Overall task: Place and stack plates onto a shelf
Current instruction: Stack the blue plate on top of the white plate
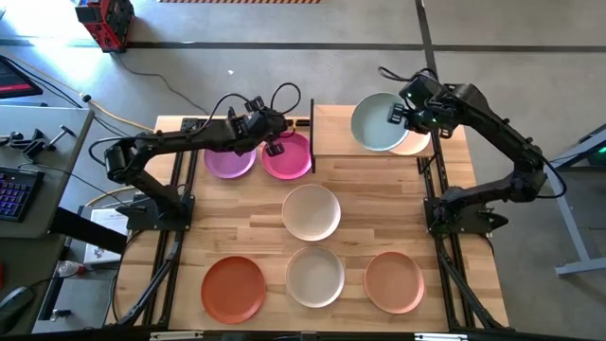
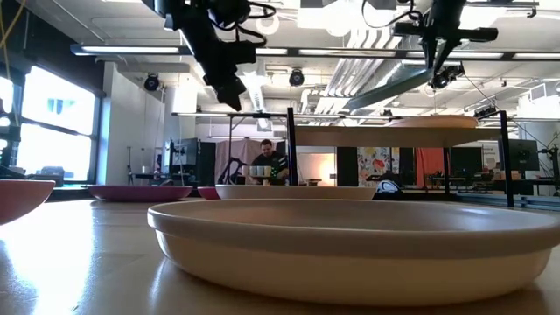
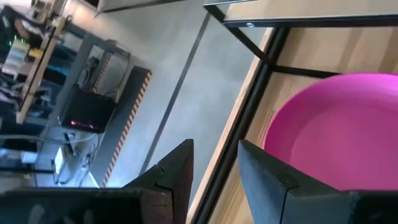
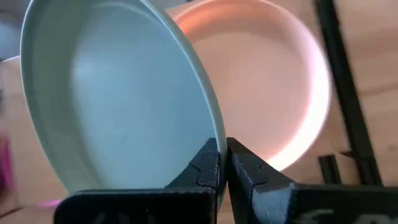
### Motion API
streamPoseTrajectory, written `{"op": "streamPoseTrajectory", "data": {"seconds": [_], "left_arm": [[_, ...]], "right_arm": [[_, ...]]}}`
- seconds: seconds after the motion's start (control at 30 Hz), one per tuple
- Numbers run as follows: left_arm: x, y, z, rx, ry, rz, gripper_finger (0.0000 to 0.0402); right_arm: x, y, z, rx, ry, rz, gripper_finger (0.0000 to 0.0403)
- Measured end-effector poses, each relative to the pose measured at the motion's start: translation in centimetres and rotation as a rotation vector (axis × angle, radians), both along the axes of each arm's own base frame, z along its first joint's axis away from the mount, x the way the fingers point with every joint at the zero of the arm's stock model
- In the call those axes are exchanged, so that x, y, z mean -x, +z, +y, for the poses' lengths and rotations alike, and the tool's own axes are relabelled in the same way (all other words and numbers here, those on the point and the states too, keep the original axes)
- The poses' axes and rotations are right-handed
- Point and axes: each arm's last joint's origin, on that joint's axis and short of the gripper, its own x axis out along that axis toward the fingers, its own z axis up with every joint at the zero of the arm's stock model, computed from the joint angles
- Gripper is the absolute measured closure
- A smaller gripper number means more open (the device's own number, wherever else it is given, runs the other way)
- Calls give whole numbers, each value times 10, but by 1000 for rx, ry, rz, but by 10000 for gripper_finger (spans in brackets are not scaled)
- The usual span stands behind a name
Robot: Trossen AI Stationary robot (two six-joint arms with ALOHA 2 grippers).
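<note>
Right gripper [image 4: 222, 163] pinches rim of mint plate [image 1: 377, 121], tilted over peach plate [image 1: 415, 144] at shelf [image 1: 341, 128] right end. Thin edge grip; plate may slip or land off-centre. Left gripper [image 3: 214, 171], part open and empty, hangs over magenta plate [image 1: 289, 157] beside shelf's left edge.

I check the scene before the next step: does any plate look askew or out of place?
Yes: the pale mint plate is tilted, not flat. The right gripper pinches its rim above the shelf, partly over the peach plate lying there. Nothing looks spilled or damaged.
</note>
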Motion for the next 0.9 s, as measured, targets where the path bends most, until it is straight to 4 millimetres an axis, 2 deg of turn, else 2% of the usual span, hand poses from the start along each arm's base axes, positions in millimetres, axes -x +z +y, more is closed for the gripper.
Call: {"op": "streamPoseTrajectory", "data": {"seconds": [0.33,0.43,0.57,0.73,0.9], "left_arm": [[7,0,14,-7,29,23,284],[9,0,18,-8,39,27,284],[11,0,21,-6,52,32,284],[12,0,23,-5,56,36,284],[12,0,23,-5,56,36,284]], "right_arm": [[11,-4,11,24,-161,53,403],[20,-11,16,50,-232,47,403],[34,-21,26,114,-340,-43,403],[38,-36,29,175,-364,-164,403],[40,-52,31,157,-403,-163,403]]}}
